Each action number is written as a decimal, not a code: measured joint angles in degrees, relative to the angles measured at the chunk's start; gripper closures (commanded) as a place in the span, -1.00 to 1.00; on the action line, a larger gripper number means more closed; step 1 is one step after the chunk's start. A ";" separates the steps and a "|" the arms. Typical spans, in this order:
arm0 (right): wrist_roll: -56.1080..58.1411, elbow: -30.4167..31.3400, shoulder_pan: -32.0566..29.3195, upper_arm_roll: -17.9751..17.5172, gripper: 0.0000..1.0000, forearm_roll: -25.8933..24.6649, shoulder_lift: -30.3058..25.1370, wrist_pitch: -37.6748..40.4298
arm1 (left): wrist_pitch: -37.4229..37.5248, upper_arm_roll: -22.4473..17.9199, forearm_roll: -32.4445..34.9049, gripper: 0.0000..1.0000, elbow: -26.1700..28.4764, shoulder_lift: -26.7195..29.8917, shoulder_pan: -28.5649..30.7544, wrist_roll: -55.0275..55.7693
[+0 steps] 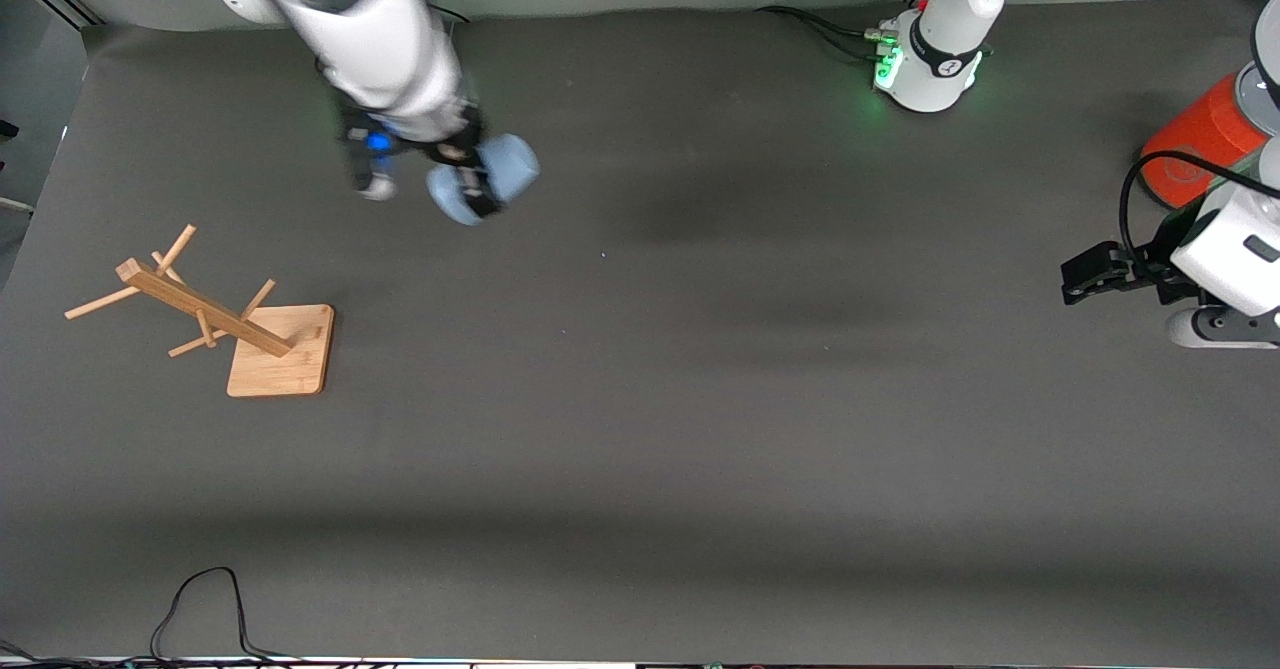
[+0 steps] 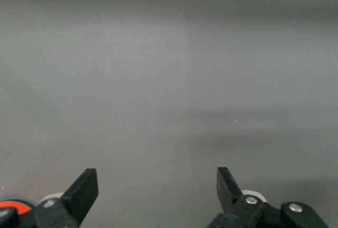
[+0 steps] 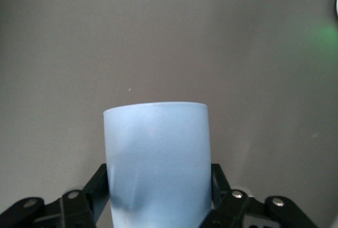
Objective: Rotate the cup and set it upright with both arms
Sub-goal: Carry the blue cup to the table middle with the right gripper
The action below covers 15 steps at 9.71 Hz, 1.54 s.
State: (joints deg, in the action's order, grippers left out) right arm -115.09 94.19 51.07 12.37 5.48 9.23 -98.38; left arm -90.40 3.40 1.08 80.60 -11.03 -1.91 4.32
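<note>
One cup (image 1: pixel 500 177) is all the job turns on, and the right gripper (image 1: pixel 470 177) has it: the jaws pinch its pale blue wall from both sides, as the right wrist view shows plainly, with the cup (image 3: pixel 156 159) filling the space between them. It hangs in the air over the desk (image 1: pixel 700 399) toward the right arm's end, close under that arm's forearm, lying tilted rather than standing. I cannot tell from these views which end is the mouth.

The step in hand looks like the carry before a set-down. Lifting seems done; turning and setting upright are not yet done. The left gripper (image 1: pixel 1100 274) waits over the desk at the left arm's end, well apart from the cup, its jaws spread wide with nothing between them; the left wrist view shows the left gripper (image 2: pixel 157 186) over bare grey surface.

Next, I judge, the right gripper alone must bring the cup down near the middle of the desk. Only once the cup rests on the desk should the right let go, or the smooth tapered cup may slip.

Counted:
- one cup
- two arms, each with one gripper
- one wooden rack (image 1: pixel 215 324) on a square base, near the right arm's end and closer to the front camera than the cup
- one orange canister (image 1: pixel 1195 144) at the left arm's end
- one black cable (image 1: pixel 205 609) at the desk's near edge
</note>
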 measured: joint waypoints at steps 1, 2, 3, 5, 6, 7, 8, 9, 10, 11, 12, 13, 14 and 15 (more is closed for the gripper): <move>-4.96 -2.53 2.23 -0.03 0.13 0.05 4.53 -2.30 | 0.00 -0.19 0.02 -1.00 0.00 -0.53 0.21 0.00; -9.26 -4.54 4.29 -0.05 0.13 0.08 8.60 -4.55 | 0.00 -0.32 0.02 -1.00 -0.03 -1.01 0.85 0.00; -13.27 -6.49 6.13 -0.05 0.13 0.08 12.45 -6.75 | 0.00 -0.42 0.02 -1.00 -0.03 -1.41 1.55 -0.03; -20.84 -10.84 8.83 -0.06 0.13 0.09 20.13 -9.88 | -0.01 -0.45 0.02 -1.00 -0.05 -2.20 2.35 -0.06; -23.78 -13.30 9.63 -0.07 0.13 0.09 23.85 -10.87 | -0.01 -0.46 0.02 -1.00 -0.08 -2.58 2.86 -0.09; -26.64 -15.84 10.30 -0.07 0.13 0.08 27.60 -11.98 | -0.01 -0.47 0.01 -1.00 -0.09 -2.73 3.20 -0.14; -29.09 -18.38 11.04 -0.07 0.13 0.08 31.50 -13.09 | -0.01 -0.47 0.00 -1.00 -0.13 -2.72 3.29 -0.16; -31.19 -20.52 11.88 -0.07 0.13 0.06 35.10 -14.37 | -0.01 -0.39 0.00 -1.00 -0.16 -2.72 3.29 -0.17; -32.90 -22.11 12.59 -0.06 0.13 0.04 38.24 -15.83 | 0.10 -0.34 0.00 -1.00 -0.17 -2.71 3.29 -0.17; -33.97 -23.17 13.10 -0.05 0.13 0.03 40.66 -17.20 | 0.21 -0.33 0.00 -1.00 -0.19 -2.67 3.29 -0.17; -34.83 -23.66 13.39 -0.04 0.13 0.03 42.29 -18.29 | 0.28 -0.31 0.00 -1.00 -0.23 -2.61 3.29 -0.17; -35.29 -23.88 13.53 -0.02 0.13 0.02 43.49 -19.21 | 0.30 -0.25 -0.01 -1.00 -0.32 -2.54 3.29 -0.17; -35.68 -23.95 13.73 -0.02 0.10 -0.01 44.33 -20.04 | 0.32 -0.12 -0.02 -1.00 -0.50 -2.48 3.29 -0.17; -36.30 -24.23 14.03 0.02 -0.35 -0.33 44.90 -20.65 | 0.45 0.00 -0.02 -1.00 -0.84 -2.39 3.24 -0.17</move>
State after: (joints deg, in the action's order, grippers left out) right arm -151.39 69.96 65.10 12.39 5.15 54.14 -119.03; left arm -89.95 3.41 1.06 79.75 -13.43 1.33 4.14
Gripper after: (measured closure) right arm 0.211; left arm 0.000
